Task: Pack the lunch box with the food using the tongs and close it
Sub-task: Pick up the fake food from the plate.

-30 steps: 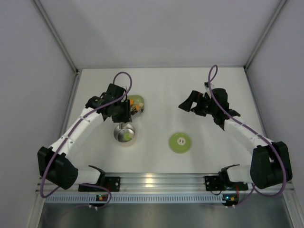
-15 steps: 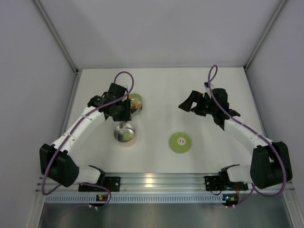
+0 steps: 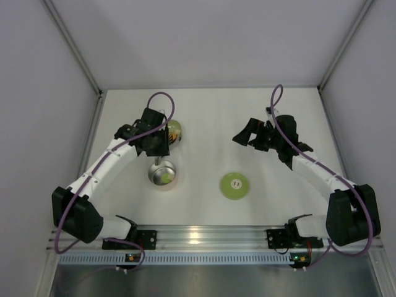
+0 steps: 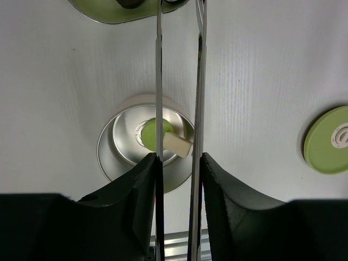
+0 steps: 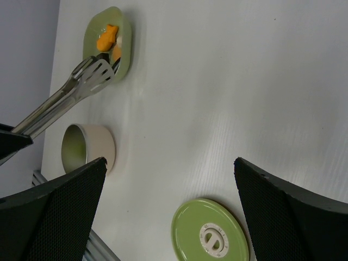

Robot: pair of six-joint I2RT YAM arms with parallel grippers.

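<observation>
My left gripper (image 4: 179, 159) is shut on the tongs (image 4: 199, 81), whose two thin arms run up between its fingers. In the right wrist view the tongs (image 5: 68, 95) reach with their tips over the edge of the pale green dish (image 5: 124, 22), where an orange piece of food (image 5: 107, 37) lies. The steel lunch box (image 4: 106, 157) stands open below the tongs and holds a yellow-green piece (image 4: 149, 133) and a pale piece (image 4: 178, 145). Its green lid (image 3: 235, 185) lies flat on the table to the right. My right gripper (image 5: 169, 163) hangs open over bare table behind the lid (image 5: 209, 234).
From above, the left gripper (image 3: 158, 143) covers most of the dish (image 3: 177, 129), and the lunch box (image 3: 154, 177) sits just in front of it. White walls enclose the table on three sides. An aluminium rail (image 3: 204, 235) runs along the near edge.
My left gripper with the tongs has shifted slightly and the dish has slid a little to the left. The right arm has not moved.
</observation>
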